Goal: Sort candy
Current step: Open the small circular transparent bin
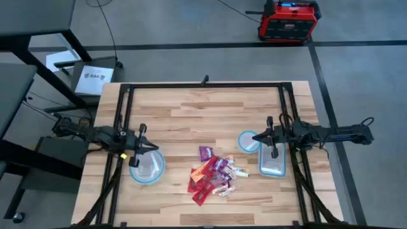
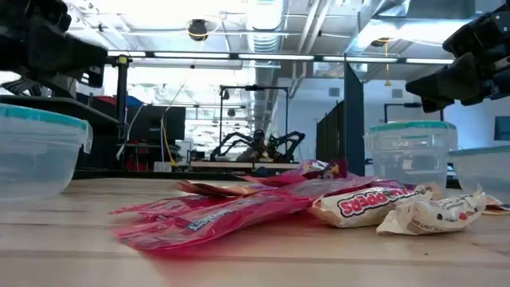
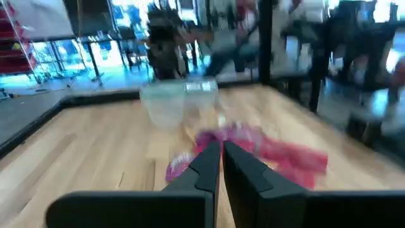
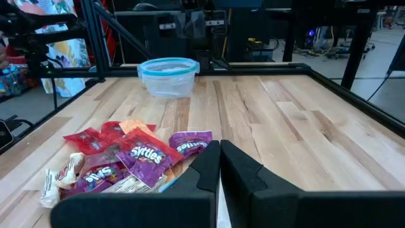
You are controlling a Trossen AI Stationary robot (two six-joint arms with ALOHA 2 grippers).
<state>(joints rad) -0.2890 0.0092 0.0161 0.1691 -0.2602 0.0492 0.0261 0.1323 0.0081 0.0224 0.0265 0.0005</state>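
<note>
1. High view: the candy (image 1: 212,175) lies heaped mid-desk (image 1: 191,108), between a round bowl (image 1: 147,167) and a rectangular tub (image 1: 272,163).
2. Left wrist view: left gripper (image 3: 221,149) clenched, empty, above the desk.
3. Right wrist view: right gripper (image 4: 219,152) clenched, empty, candy just beyond.

Heap of red, purple, whitish candy (image 1: 212,176) mid-table

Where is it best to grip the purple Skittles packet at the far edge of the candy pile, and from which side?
Probably from straight above, pinching the free far edge of the purple packet. It lies flat at the rim of the candy pile with bare wood beyond, while its near end overlaps other wrappers. The right gripper, fingers shut, hangs nearest.
</note>
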